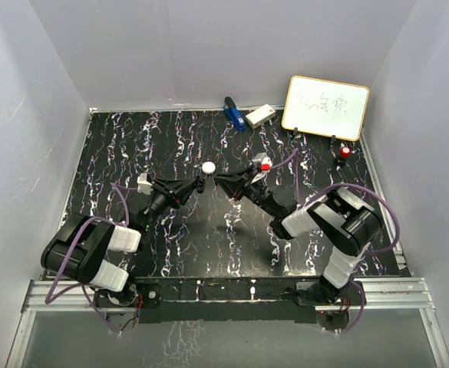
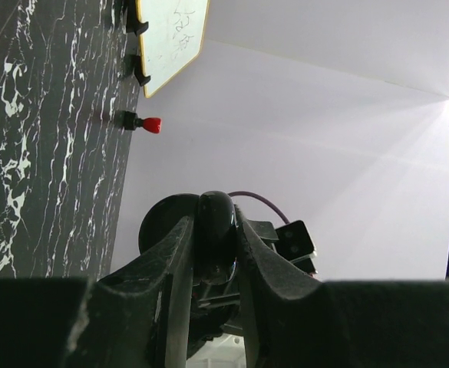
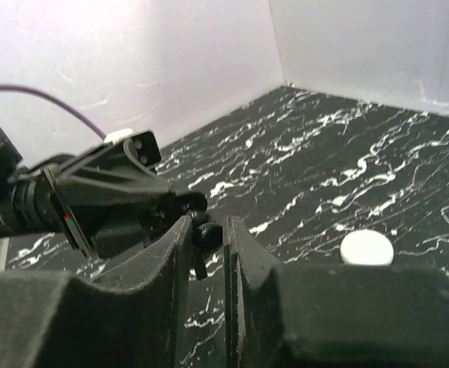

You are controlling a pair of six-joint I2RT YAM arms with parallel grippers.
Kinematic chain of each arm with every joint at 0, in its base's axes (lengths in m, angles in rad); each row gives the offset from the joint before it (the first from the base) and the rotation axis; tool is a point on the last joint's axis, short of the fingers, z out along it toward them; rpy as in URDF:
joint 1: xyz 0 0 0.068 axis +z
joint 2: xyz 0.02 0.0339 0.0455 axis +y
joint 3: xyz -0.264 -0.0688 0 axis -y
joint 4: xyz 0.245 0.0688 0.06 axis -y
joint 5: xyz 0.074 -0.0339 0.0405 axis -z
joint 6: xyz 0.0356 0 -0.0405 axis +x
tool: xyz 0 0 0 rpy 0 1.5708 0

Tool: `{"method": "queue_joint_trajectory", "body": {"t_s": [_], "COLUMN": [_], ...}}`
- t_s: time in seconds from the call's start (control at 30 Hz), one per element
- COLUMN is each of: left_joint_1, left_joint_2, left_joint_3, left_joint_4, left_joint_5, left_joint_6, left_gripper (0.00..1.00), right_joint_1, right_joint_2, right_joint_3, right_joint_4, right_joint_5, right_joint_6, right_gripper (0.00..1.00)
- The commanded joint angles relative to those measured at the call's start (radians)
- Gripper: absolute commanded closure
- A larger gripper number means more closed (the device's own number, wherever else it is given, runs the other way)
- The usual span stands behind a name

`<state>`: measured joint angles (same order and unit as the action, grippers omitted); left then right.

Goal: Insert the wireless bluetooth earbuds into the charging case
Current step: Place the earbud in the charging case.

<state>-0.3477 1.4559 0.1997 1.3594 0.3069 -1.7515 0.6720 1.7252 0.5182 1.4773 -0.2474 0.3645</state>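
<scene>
My two grippers meet tip to tip above the middle of the black marbled table (image 1: 132, 146). The left gripper (image 1: 199, 182) (image 2: 215, 222) is shut on a glossy black rounded charging case (image 2: 215, 230). Seen from the right wrist, the case (image 3: 182, 207) shows a small red light. The right gripper (image 1: 218, 179) (image 3: 207, 226) is shut on a small black earbud (image 3: 207, 236), its stem hanging down, right in front of the case. In the top view the case shows at the left gripper's fingertips, but the earbud is too small to make out. No other earbud is in view.
A white round puck (image 1: 208, 166) (image 3: 366, 248) lies on the table just beyond the fingertips. At the back stand a whiteboard (image 1: 325, 107) (image 2: 170, 34), a red-capped item (image 1: 345, 152) (image 2: 151, 124), a blue object (image 1: 233, 113) and a small white box (image 1: 260, 116).
</scene>
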Motion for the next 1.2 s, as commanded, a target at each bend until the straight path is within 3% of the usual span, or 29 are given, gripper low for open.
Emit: {"method": "queue_joint_trajectory", "body": {"t_s": [0.0, 1.17], "left_joint_1": [-0.023, -0.108], "left_joint_2": [0.024, 0.14], "left_joint_3": [0.045, 0.1], "left_joint_4": [0.149, 0.208], "left_joint_5": [-0.016, -0.061], "left_joint_6": [-0.023, -0.04], "left_gripper": [1.0, 1.0], "right_joint_1": [-0.002, 0.013], "right_joint_2": [0.048, -0.029], "right_joint_3": [0.012, 0.046], "right_joint_4": [0.337, 0.337], "right_joint_5": [-0.041, -0.052], "right_joint_6": [-0.031, -0.077], "right_gripper": [1.0, 1.0]}}
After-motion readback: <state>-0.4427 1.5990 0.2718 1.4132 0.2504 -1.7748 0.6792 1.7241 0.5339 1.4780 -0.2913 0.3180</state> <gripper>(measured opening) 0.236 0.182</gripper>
